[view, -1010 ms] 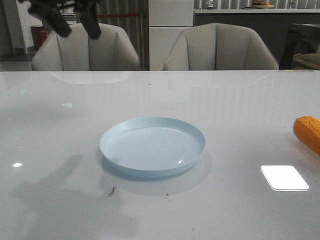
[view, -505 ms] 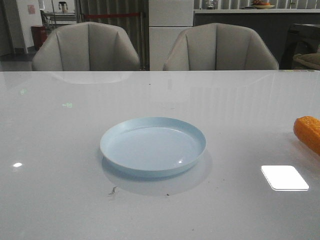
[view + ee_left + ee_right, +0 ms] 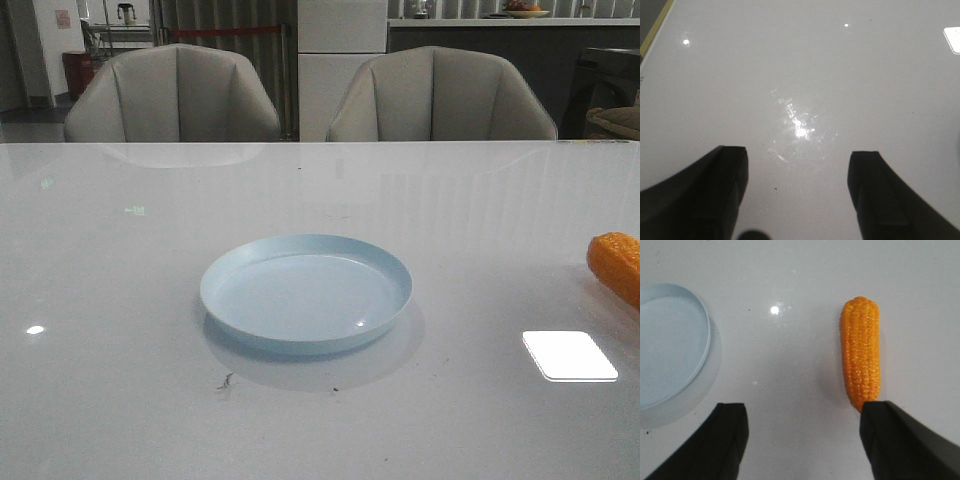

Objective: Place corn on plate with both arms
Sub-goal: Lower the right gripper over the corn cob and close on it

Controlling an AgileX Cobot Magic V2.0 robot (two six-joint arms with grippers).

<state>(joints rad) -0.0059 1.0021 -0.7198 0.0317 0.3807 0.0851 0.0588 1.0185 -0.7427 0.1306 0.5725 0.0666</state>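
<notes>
front view faces forward across the table point(image 3: 120, 260); both wrist views look down close; right shares the plate point(image 3: 305, 293).

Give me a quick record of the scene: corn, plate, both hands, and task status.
corn: lying on the table, right of the plate, apart from it
plate: empty, near the table's middle
left hand: open over bare table, holding nothing
right hand: open, above the table beside the corn, holding nothing
task status: corn not yet on the plate
</notes>
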